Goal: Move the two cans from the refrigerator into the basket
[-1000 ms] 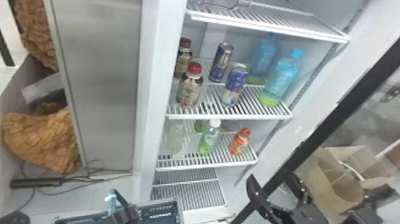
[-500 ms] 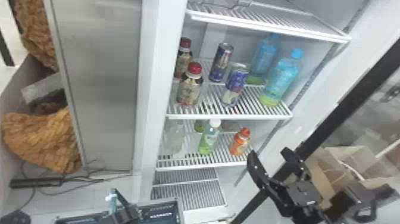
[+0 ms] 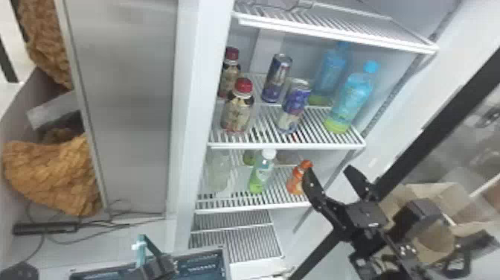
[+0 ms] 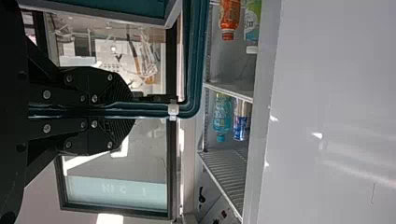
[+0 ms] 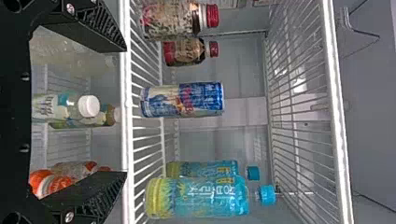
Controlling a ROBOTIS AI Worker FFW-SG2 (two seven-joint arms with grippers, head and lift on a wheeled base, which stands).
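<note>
white wire makes up the can shelf, and both cans are on it, upright, about midway along. the front can is near the shelf's front edge; the rear can is deeper in and a little to the left. from the right wrist view it looks as if the rear one is hidden behind the front one, though that is hard to be sure of.

toward the shelf's left end are two red-capped bottles, one behind the other, and toward its right end two blue-capped bottles. below the can shelf, a green bottle and an orange bottle sit on the lower shelf.

the right gripper is below the can shelf's right part and out in front — fingers spread wide, nothing between them. the basket is well below the can shelf, off to its left, and there too is the left gripper — its fingers closed on the basket's teal bar.
</note>
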